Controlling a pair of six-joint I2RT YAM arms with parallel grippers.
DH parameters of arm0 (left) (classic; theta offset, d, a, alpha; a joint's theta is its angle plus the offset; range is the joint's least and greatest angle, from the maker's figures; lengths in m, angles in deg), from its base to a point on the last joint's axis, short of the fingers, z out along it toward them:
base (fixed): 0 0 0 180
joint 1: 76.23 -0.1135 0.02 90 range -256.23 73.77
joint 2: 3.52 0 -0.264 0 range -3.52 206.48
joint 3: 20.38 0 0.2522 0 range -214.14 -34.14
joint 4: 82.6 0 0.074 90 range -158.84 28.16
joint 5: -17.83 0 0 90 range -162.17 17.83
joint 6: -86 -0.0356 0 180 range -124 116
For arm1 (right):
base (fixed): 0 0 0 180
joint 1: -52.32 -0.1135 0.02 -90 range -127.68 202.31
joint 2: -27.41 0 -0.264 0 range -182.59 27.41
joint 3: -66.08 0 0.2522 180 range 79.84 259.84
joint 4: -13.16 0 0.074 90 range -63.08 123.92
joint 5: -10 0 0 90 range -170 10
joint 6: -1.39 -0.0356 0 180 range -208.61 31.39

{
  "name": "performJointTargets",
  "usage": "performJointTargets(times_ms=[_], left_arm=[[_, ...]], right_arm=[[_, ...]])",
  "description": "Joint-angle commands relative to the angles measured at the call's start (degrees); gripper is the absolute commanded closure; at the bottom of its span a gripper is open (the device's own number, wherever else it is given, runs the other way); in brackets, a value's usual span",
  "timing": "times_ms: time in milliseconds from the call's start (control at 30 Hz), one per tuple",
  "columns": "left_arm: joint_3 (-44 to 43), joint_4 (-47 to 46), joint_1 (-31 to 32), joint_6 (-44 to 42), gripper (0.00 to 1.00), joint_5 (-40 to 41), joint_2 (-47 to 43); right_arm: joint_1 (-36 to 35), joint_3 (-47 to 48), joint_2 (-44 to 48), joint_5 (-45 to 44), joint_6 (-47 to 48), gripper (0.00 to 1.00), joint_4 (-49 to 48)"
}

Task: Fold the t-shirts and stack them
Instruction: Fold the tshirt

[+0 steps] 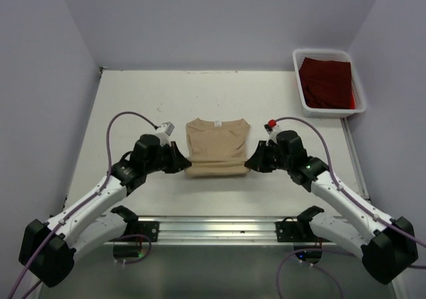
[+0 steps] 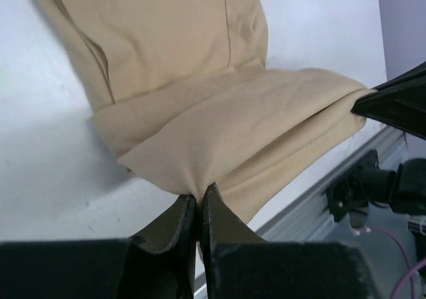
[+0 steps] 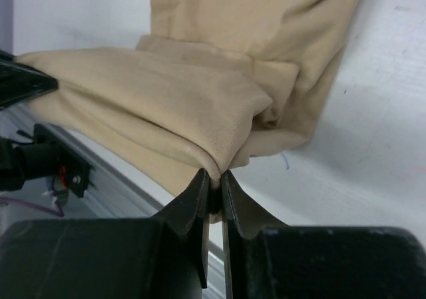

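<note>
rail [image 1: 216, 229]: bare metal, running across the bottom centre of the top view along the near edge of the desk [image 1: 133, 106], with a black mount at each end.
left arm [image 1: 86, 209]: white and black, rising from the lower left corner and reaching in toward the centre.
right arm [image 1: 346, 202]: the same build, rising from the lower right corner and reaching in toward the centre.
cables [image 1: 123, 116]: purple, one looping above each arm.
left hand [image 2: 198, 196]: narrow, its dark fingertips pinched on the near left corner of the tan shirt [image 1: 216, 149].
right hand [image 3: 214, 178]: narrow too, pinched on the near right corner of the same cloth, where the fabric bunches.
tan shirt: folded to a rough square in the middle of the top view, lying between the two hands. Its near edge is doubled over in a soft roll, and the collar points to the far side.
label [image 1: 217, 122]: small and white, at the collar.
desk: white and matt, with a few small dark specks left of centre and shadows under both hands.
bin [image 1: 321, 51]: white plastic, at the upper right of the top view, by the desk's far right corner.
red shirt [image 1: 326, 82]: dark red, lying folded inside the bin, well apart from the tan one.
walls [image 1: 200, 19]: plain pale lilac, closing in the desk on the left, far and right sides.
</note>
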Motion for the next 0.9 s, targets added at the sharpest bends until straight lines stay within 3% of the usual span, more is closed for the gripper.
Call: performJointTargets(times_ms=[0,267,500,733,867], left_arm=[[-8.3,-3.8,-1.6,-6.9,0.97,10.6,6.3],[-20.7,-11.7,-8.6,-10.0,0.97,6.3,25.3],[-27.0,-18.6,-15.1,-10.5,1.0,-1.1,45.6],[-34.0,-22.1,-16.9,-10.4,1.0,-8.3,55.9],[-35.7,-22.3,-17.0,-10.6,1.0,-11.4,57.1]], right_arm=[[0.5,6.9,-8.1,-7.9,4.7,1.0,-8.2],[1.5,20.8,-30.6,-14.3,7.4,1.0,-14.1],[3.1,28.0,-43.6,-15.0,5.5,1.0,-16.3],[4.1,29.5,-47.7,-16.0,4.1,1.0,-18.2],[4.1,28.3,-46.1,-16.0,3.9,1.0,-18.5]])
